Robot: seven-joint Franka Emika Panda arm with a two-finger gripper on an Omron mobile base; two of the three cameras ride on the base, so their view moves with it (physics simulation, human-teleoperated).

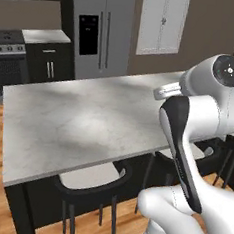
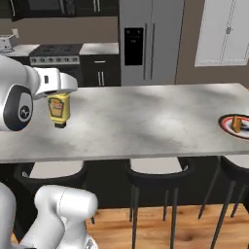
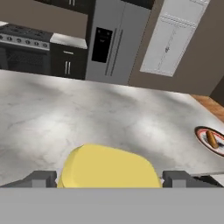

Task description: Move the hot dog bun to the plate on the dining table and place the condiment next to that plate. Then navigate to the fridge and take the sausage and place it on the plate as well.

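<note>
My gripper (image 3: 109, 178) is shut on the yellow condiment (image 3: 108, 168), whose body fills the gap between the two dark fingertips (image 3: 41, 178). From the right base view the condiment (image 2: 58, 109) hangs under the hand over the left part of the dining table (image 2: 146, 121). At the table's far right lies the plate (image 2: 227, 127) with the hot dog bun (image 2: 237, 124) on it; the hand view has the plate (image 3: 201, 135) and bun (image 3: 211, 139) at its right edge. The grey fridge (image 2: 151, 41) stands behind the table, doors closed. The sausage is out of view.
Dark stools (image 2: 155, 177) are tucked under the table's near edge. A stove (image 2: 56, 54) and dark cabinets (image 2: 99, 70) line the back wall left of the fridge. White panelled doors (image 2: 226, 31) are at the right. My own arm (image 1: 198, 126) blocks the table's right end in the left base view.
</note>
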